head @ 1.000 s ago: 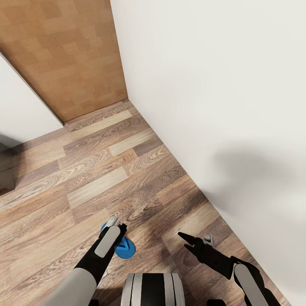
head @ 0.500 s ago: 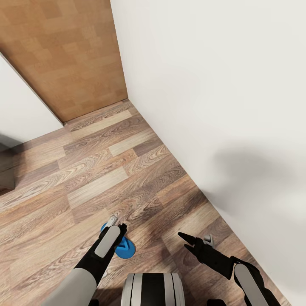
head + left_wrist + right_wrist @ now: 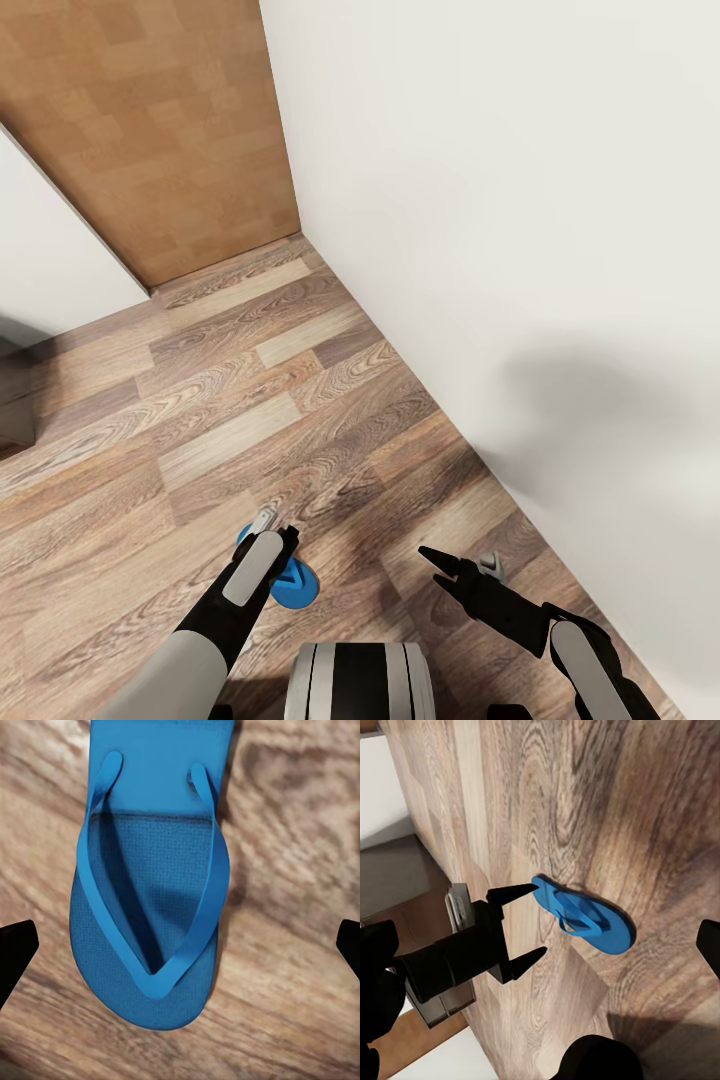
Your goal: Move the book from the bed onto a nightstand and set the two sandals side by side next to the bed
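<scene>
Sandal (image 3: 146,937) bright blue, fine dotted texture on sole. Floor (image 3: 250,390) brown wood planks, grain pattern. Wall (image 3: 520,220) white. Door (image 3: 150,120) light orange-brown wood. Grippers black.

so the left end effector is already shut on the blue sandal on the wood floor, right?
Not quite. The left end effector is open, not shut on the sandal: the right wrist view shows its fingers spread just above the sandal, and in the left wrist view the fingertips sit wide on either side of it. The blue sandal does lie flat on the wood floor.
</scene>
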You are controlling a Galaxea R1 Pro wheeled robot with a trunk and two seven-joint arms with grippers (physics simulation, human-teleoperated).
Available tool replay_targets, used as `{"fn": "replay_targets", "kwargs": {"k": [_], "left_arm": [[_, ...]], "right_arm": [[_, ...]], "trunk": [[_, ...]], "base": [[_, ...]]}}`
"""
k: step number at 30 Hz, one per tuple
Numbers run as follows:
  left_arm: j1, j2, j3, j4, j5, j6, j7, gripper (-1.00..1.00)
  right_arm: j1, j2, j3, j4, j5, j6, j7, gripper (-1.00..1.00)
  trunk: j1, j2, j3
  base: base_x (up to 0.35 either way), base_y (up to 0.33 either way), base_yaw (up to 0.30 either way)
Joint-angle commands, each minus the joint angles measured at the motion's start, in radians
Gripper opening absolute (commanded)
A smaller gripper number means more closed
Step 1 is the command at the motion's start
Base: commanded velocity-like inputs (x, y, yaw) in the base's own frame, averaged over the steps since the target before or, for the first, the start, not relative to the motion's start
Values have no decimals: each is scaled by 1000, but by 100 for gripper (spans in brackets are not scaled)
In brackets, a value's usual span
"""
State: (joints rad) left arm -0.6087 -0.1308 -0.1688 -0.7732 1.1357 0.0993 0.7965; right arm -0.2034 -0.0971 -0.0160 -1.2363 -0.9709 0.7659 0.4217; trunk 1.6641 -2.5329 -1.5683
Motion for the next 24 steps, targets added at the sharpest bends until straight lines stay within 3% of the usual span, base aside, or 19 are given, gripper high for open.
{"fn": "replay_targets", "kwargs": {"k": [1, 11, 18, 24], "left_arm": [[0, 0, -2, -1, 1, 5, 6, 100], [0, 0, -2, -1, 1, 5, 6, 100], [0, 0, -2, -1, 1, 6, 6, 100], [0, 0, -2, -1, 2, 6, 6, 100]], "right_arm": [[0, 0, -1, 0, 0, 6, 4, 100], [0, -4, -2, -54, -6, 9, 14, 100], [0, -3, -2, -70, -3, 9, 157, 100], [-1, -3, -2, -71, -2, 10, 187, 100]], "trunk": [[0, 0, -1], [0, 0, -1], [0, 0, -1], [0, 0, -1]], "base": [[0, 0, 0], [0, 0, 0], [0, 0, 0], [0, 0, 0]]}}
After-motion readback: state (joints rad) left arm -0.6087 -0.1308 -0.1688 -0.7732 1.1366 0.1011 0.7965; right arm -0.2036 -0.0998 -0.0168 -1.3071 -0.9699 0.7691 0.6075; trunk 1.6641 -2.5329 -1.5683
